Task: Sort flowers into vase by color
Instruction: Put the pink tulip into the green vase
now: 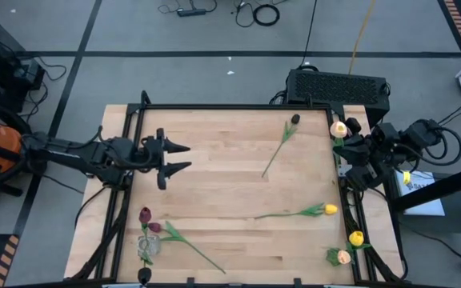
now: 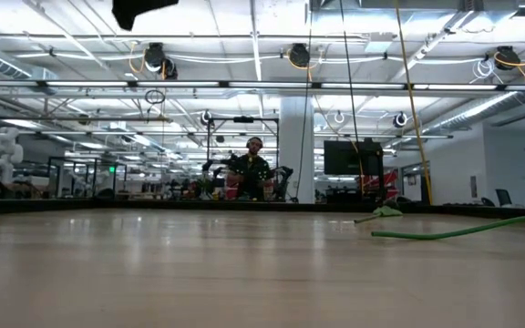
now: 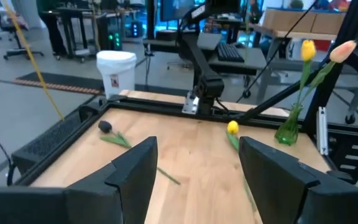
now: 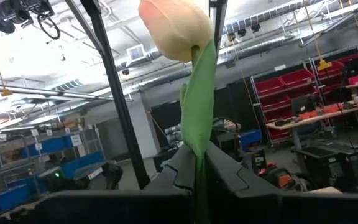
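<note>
My right gripper (image 1: 350, 149) is at the table's right edge, shut on a pale peach tulip (image 1: 338, 128) whose head (image 4: 176, 28) stands out past the fingertips. My left gripper (image 1: 179, 158) is open and empty above the table's left part. A black tulip (image 1: 294, 120) lies at the far side, and it also shows in the left wrist view (image 3: 105, 126). A yellow tulip (image 1: 329, 210) lies at the right, stem pointing left. A clear vase (image 1: 146, 246) at the near left holds dark red tulips (image 1: 145, 214). A green vase (image 3: 288, 130) at the near right holds a yellow tulip (image 3: 307, 48) and a peach one (image 3: 344, 50). My right gripper pinches the peach tulip's green stem (image 4: 197, 163) between its two fingers, a little below the head. The stem runs on out past the fingertips, with a leaf wrapped along it. The tulip is lifted clear of the table, and its head points up.
A green stem with a leaf (image 1: 192, 248) lies on the table beside the clear vase. A black metal frame (image 1: 238, 106) runs round the table. A black box (image 1: 338, 84) stands behind the far edge. Bare wood (image 1: 222, 188) lies in the middle. A person (image 2: 253, 164) sits far behind.
</note>
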`<state>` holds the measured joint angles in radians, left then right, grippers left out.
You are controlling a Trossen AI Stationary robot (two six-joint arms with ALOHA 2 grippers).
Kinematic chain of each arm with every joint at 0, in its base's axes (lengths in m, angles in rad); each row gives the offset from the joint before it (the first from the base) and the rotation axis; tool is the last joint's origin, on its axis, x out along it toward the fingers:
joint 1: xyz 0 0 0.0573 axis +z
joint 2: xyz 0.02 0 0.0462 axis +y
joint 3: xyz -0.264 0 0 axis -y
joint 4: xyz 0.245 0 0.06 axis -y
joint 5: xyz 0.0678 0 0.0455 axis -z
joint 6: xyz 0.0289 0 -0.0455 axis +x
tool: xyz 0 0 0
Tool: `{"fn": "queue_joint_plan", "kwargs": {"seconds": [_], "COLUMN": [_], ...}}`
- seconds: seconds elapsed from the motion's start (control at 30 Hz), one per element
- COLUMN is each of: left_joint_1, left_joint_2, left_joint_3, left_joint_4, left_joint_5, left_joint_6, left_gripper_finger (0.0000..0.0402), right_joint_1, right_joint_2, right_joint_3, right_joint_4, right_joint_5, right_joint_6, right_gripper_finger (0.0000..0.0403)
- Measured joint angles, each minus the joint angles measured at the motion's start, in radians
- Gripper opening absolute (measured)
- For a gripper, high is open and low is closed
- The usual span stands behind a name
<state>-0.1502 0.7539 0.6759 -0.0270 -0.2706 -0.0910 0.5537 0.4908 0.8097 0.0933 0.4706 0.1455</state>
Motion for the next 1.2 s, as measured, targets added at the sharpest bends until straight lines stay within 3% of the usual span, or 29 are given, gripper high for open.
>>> {"fn": "queue_joint_plan", "kwargs": {"seconds": [0.23,0.5,0.8,0.97,1.03,1.2], "left_joint_1": [0.003,0.002,0.011,0.020,0.020,0.019], "left_joint_2": [-0.123,-0.235,-0.524,-0.692,-0.751,-0.749], "left_joint_3": [-0.192,-0.320,-0.435,-0.512,-0.539,-0.572], "left_joint_4": [0.014,-0.018,-0.041,-0.034,-0.030,-0.016], "left_joint_5": [0.001,0.035,0.031,0.035,0.065,0.201], "left_joint_6": [-0.110,-0.017,0.071,0.037,0.018,-0.003], "left_gripper_finger": [0.0232,0.0232,0.0232,0.0232,0.0232,0.0232], "right_joint_1": [0.000,0.000,0.000,0.000,0.000,0.000], "right_joint_2": [0.000,0.015,0.019,0.019,0.019,0.017], "right_joint_3": [0.000,0.000,0.000,0.000,0.000,0.000], "right_joint_4": [0.000,0.000,0.000,-0.001,0.000,0.000], "right_joint_5": [0.029,0.108,0.108,0.109,0.109,0.111], "right_joint_6": [0.027,0.027,0.052,0.052,0.053,0.077], "right_gripper_finger": [0.0009,0.0009,0.0009,0.0009,0.0009,0.0009]}}
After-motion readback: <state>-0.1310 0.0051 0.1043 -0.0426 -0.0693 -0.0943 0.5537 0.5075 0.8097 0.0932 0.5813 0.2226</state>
